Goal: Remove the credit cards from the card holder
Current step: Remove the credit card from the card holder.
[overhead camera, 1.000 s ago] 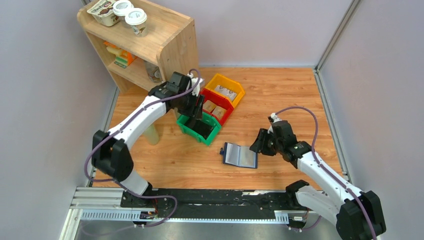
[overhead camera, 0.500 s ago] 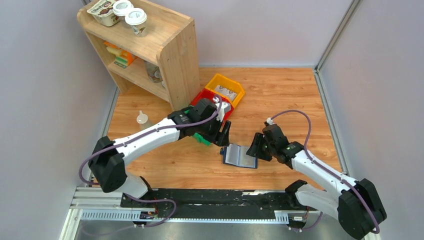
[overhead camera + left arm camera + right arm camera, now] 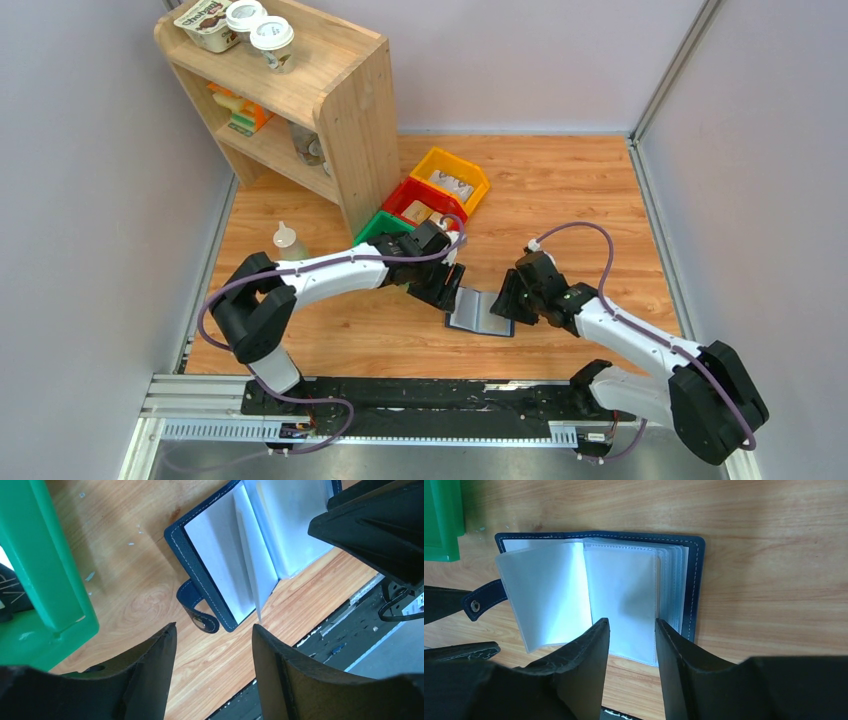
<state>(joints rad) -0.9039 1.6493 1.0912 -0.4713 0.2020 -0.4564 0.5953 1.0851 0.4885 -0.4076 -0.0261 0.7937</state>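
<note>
The card holder (image 3: 480, 312) lies open on the wooden table, navy outside with pale clear sleeves fanned inside (image 3: 621, 587). Its strap tab (image 3: 200, 616) points toward my left gripper. No credit cards show in any view; the sleeves look blank. My left gripper (image 3: 452, 288) hangs open just off the holder's left edge, with bare wood between its fingers (image 3: 214, 627). At the holder's right half my right gripper (image 3: 505, 300) is open, its fingertips (image 3: 631, 621) over the near edge of a sleeve, nothing pinched.
Green (image 3: 385, 228), red (image 3: 425, 205) and yellow (image 3: 455, 178) bins stand in a row behind the left arm, against a wooden shelf (image 3: 300, 90). A small bottle (image 3: 288, 240) stands behind the arm. The black rail (image 3: 420, 395) runs along the near edge.
My left arm swung from over the bins down and right to the card holder's left edge. The right gripper crept left onto the holder's right side. The holder has stayed put.
</note>
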